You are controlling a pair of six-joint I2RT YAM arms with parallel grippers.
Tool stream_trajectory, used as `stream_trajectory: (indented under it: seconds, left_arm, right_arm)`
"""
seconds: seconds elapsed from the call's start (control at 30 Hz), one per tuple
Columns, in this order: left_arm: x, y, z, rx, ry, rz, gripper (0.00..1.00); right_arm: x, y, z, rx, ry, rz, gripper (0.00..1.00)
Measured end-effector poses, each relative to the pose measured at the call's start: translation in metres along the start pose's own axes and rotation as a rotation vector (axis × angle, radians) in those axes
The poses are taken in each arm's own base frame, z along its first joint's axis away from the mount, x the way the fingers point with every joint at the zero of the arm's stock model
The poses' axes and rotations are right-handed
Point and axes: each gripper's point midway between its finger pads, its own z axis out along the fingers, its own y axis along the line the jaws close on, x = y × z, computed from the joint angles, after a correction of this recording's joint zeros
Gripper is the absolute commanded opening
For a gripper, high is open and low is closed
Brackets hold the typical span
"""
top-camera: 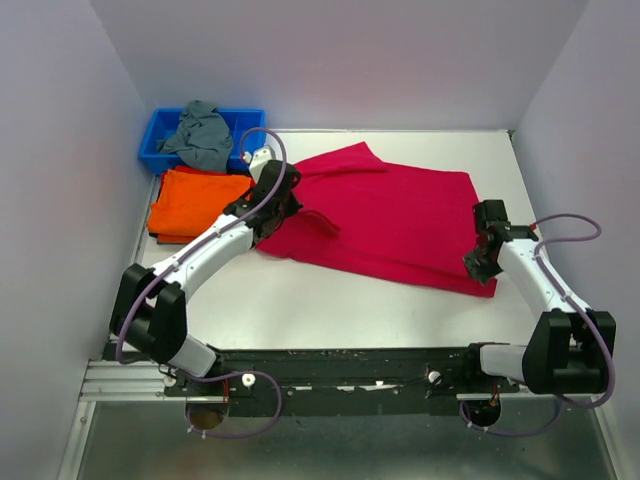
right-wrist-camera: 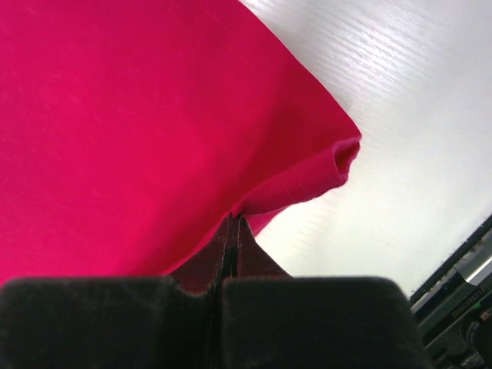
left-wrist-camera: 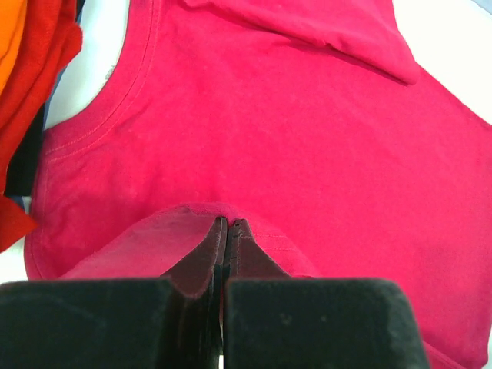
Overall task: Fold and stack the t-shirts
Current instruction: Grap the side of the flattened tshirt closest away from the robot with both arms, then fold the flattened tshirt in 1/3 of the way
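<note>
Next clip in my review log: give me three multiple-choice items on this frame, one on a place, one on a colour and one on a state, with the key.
1. Where on the table does the blue bin stand?
A. far left corner
B. near right corner
C. centre

2. What colour is the top folded shirt next to the bin?
A. green
B. orange
C. white

3. How do the left tool and right tool stand on the red t-shirt?
A. both open above it
B. only the left shut on it
C. both shut on its cloth

Key:
1 A, the top view shows it at the far left.
2 B, it is bright orange.
3 C, each wrist view shows the tool closed with a fold of red cloth pinched in it.
</note>
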Motion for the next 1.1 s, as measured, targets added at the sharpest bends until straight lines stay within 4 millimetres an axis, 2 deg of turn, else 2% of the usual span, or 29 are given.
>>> stream_trajectory:
  seconds: [0.3,0.57,0.73,0.9,1.1]
  left_arm:
    - [-0.012,-0.015,0.02,0.0,-0.021,0.038,0.0]
    - [-0.031,-0.04,0.039,0.022,-0.049,0.05,0.0]
    - [-0.035,-0.042,0.048,0.015,-0.05,0.049,0.0]
    - [-0.035,-0.034,0.058,-0.006,-0.039,0.046,0.0]
    - [-0.042,-0.036,0.069,-0.011,-0.043,0.036,0.0]
  right_arm:
    - [-0.018,0.03,0.009,0.007,-0.001,-0.007,0.01]
    - [-0.025,0.039,0.02,0.018,0.002,-0.012,0.01]
    - [-0.031,0.042,0.022,0.0,0.002,-0.006,0.01]
    - [-0.036,0.047,0.024,-0.025,0.009,-0.009,0.01]
    - [-0.042,0.06,0.03,-0.044,0.022,-0.016,0.01]
